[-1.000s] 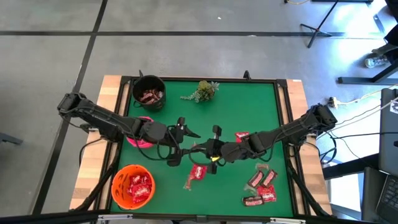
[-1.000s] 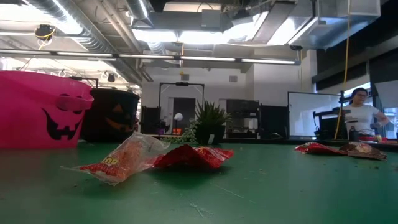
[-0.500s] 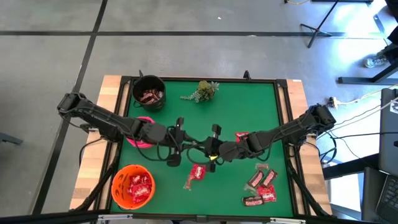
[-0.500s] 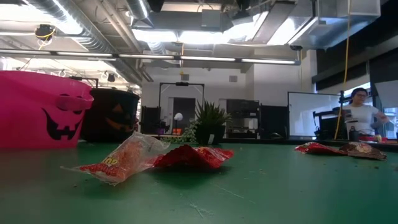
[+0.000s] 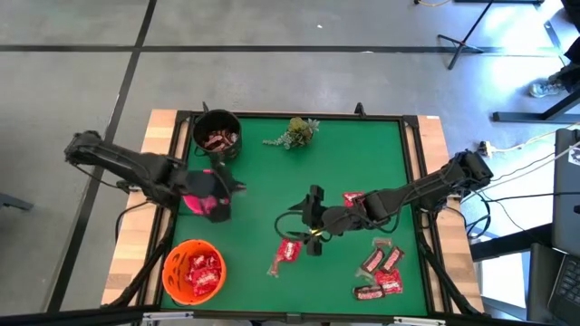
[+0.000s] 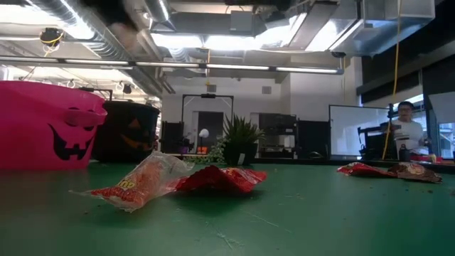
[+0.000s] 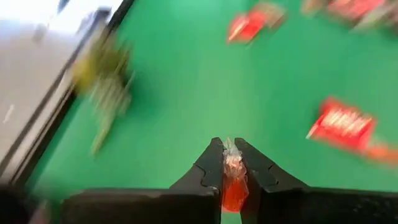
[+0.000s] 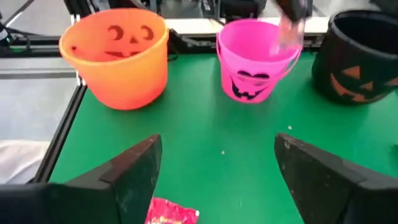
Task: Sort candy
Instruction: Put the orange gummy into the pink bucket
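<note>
Handoff done — left gripper [image 7: 234,167] now clamped on orange-red candy [image 7: 232,180], swung over pink bucket [image 8: 256,58] at table's left edge; right gripper [image 8: 217,165] now apart mid-table — drop next.

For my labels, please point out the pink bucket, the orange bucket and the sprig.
pink bucket [image 8: 255,68]: right wrist view, on its front wall, at the face.
orange bucket [image 8: 118,68]: right wrist view, on its front wall.
sprig [image 5: 299,131]: high view, on its leaves.
</note>
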Controlling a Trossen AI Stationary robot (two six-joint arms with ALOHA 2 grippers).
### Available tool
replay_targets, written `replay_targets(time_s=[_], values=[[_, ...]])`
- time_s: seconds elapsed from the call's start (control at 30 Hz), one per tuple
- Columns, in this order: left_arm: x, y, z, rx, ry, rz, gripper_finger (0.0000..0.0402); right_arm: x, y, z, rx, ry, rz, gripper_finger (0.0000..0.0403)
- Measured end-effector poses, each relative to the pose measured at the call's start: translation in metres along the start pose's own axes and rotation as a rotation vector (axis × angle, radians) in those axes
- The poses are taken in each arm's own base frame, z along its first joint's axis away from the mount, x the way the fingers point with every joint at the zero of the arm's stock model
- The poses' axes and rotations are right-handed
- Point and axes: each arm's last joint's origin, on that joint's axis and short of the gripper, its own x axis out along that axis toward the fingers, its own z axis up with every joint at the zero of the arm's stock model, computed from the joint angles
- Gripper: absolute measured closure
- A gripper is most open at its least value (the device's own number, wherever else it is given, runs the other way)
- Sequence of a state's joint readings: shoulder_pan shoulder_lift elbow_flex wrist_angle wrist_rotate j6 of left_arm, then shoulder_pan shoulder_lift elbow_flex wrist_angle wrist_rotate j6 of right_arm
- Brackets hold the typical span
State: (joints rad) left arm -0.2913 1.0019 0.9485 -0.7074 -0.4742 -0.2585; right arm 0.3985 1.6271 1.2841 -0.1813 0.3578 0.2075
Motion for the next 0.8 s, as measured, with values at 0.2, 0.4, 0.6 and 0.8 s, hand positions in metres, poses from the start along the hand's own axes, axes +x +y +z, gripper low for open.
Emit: replay_targets(time_s=[0.2,0.4,0.6,0.8], values=[[-0.036,0.030,-0.041,-0.173,0.260,0.126,0.0387,-0.003,-0.001,-0.003,0.007,0.034,-0.016,0.0084],[-0.047,0.038,-0.053,-0.207,0.353,0.137,0.0377,-0.003,-0.002,-0.004,0.002,0.044,-0.024,0.0084],[-0.044,0.035,-0.052,-0.199,0.378,0.111,0.0298,-0.011,-0.006,-0.013,0.020,0.168,-0.018,0.0084],[-0.042,0.035,-0.052,-0.195,0.374,0.122,0.0204,-0.023,-0.012,-0.040,0.160,0.502,-0.015,0.0084]])
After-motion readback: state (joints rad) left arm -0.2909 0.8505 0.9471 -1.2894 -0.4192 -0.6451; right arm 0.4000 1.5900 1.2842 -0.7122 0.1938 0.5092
